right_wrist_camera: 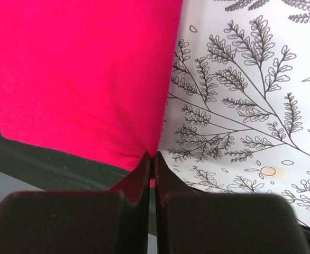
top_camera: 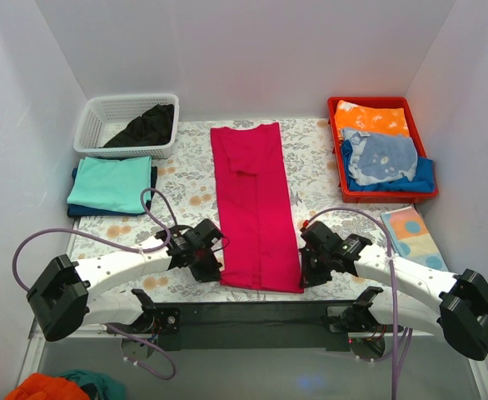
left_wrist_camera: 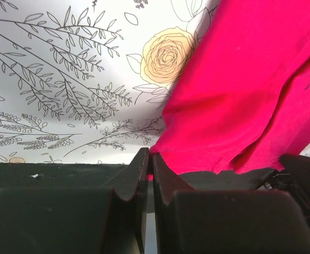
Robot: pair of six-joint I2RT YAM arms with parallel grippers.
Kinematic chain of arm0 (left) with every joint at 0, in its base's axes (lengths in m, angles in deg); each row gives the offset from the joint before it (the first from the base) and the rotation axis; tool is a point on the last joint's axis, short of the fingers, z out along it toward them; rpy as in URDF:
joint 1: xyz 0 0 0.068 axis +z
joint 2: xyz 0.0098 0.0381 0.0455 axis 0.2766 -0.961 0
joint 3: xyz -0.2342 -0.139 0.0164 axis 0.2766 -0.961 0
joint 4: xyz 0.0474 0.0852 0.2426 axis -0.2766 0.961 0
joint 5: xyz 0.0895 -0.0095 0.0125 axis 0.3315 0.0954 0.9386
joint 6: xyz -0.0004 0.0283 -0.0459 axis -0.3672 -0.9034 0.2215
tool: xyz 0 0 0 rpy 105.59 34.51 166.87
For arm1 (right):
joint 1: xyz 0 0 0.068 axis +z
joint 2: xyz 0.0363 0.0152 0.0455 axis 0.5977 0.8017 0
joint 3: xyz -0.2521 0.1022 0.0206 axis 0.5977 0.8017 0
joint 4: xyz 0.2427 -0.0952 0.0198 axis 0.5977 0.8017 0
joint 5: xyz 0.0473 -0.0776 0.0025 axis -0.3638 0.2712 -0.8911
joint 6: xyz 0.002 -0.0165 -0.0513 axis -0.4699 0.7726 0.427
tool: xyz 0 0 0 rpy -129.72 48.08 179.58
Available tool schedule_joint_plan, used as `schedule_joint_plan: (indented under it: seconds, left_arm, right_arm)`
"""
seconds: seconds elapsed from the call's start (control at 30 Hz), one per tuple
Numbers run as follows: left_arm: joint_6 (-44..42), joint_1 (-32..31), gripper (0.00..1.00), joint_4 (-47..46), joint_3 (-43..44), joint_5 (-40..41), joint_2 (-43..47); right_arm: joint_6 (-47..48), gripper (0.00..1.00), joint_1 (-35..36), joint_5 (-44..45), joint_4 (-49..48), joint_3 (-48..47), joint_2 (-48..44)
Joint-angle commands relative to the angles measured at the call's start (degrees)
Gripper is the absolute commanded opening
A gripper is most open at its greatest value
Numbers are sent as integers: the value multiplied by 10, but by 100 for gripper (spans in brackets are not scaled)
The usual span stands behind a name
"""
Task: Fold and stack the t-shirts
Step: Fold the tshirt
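Red t-shirt (top_camera: 255,204): laid flat as a long narrow strip down the middle of the surface (top_camera: 186,175), its sleeves folded in and its hem at the near end, towards the arm bases.
Near-left hem corner: pinched by the left fingers (left_wrist_camera: 144,164), which are clenched on it. A sliver of red cloth is seen between the tips.
Near-right hem corner: pinched in the same way by the right fingers (right_wrist_camera: 147,166), which are pressed tight together on the stitched edge.
Teal t-shirt (top_camera: 111,183): folded and stacked on a dark blue t-shirt (top_camera: 82,210), to the left of the red strip and apart from it.
Black t-shirt (top_camera: 148,125): left crumpled in the white basket (top_camera: 94,125) at the far left, just behind the stack.
Red tray (top_camera: 337,108): set at the far right and filled with orange, pale patterned and blue cloths.
Patterned cloth (top_camera: 410,232): laid folded near the tray, at the right edge.
Surface: white, printed with branches and yellow roses.
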Motion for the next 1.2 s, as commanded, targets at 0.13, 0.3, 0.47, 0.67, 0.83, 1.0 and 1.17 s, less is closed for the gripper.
schedule_joint_plan:
  seconds: [0.13, 0.3, 0.47, 0.67, 0.83, 1.0, 1.17]
  left_arm:
    - [35, -4, 0, 39, 45, 62, 15]
    - [10, -4, 0, 53, 146, 147, -16]
    - [5, -3, 0, 79, 232, 277, -73]
    - [-31, 42, 0, 79, 327, 344, -171]
    - [-121, 116, 0, 13, 367, 311, -244]
    - [-188, 167, 0, -40, 443, 279, -358]
    - [-215, 193, 0, -38, 522, 262, -449]
  right_arm:
    - [-3, 1, 6, 32, 69, -45, -15]
    - [18, 1, 6, 120, 98, -176, 22]
    - [64, 1, -13, 205, 109, -288, 103]
    - [146, 1, -79, 238, 90, -400, 213]
    - [197, 1, -140, 215, 44, -448, 285]
    - [222, 1, -174, 186, -2, -492, 373]
    - [245, 1, -191, 166, -13, -555, 470]
